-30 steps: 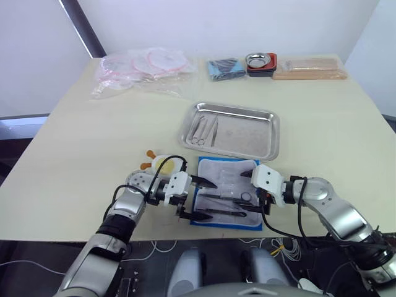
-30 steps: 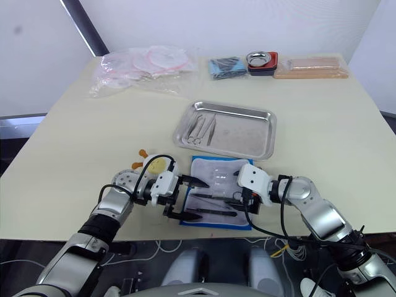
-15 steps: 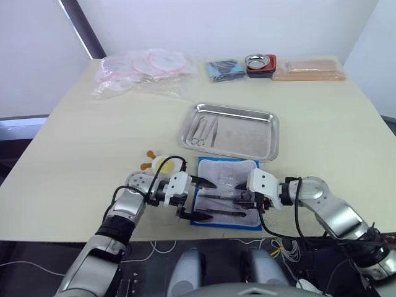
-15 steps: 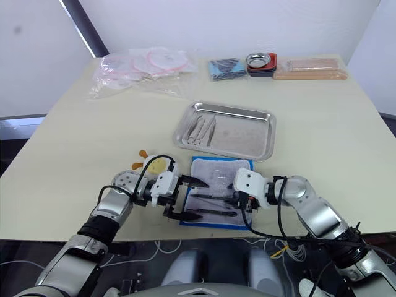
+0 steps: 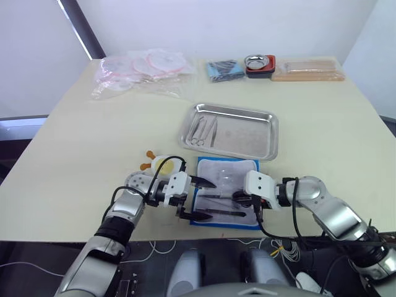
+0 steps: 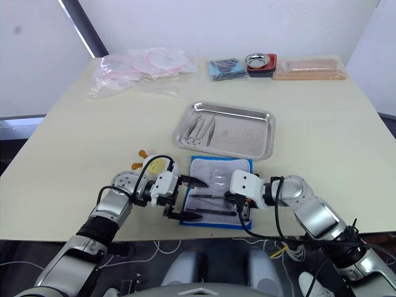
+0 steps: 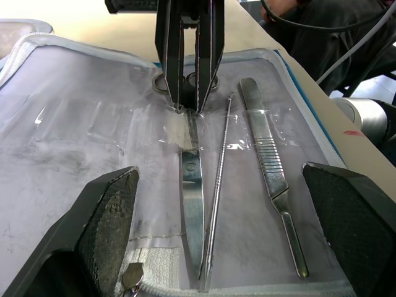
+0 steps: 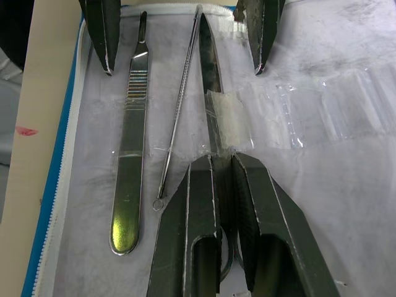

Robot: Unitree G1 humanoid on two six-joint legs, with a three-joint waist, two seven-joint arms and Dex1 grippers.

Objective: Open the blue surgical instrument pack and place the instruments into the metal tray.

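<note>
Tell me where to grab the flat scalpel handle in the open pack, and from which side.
Judging by its pose, take the scalpel handle from above, across its ribbed middle, fingers on its two long edges. It lies flat on the blue surgical instrument pack, nearest the table edge, with the thin probe beside it, so keep the inner finger clear.

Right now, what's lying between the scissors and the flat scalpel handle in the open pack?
A thin wire probe with a small loop end lies between the scissors and the scalpel handle, on the pack's pale lining. The left wrist view shows it.

pack (image 5: pixel 226 173) open flat, near edge | scissors (image 7: pixel 190 185), probe, scalpel inside | tray (image 5: pixel 247 137) beyond, holds tools
</note>
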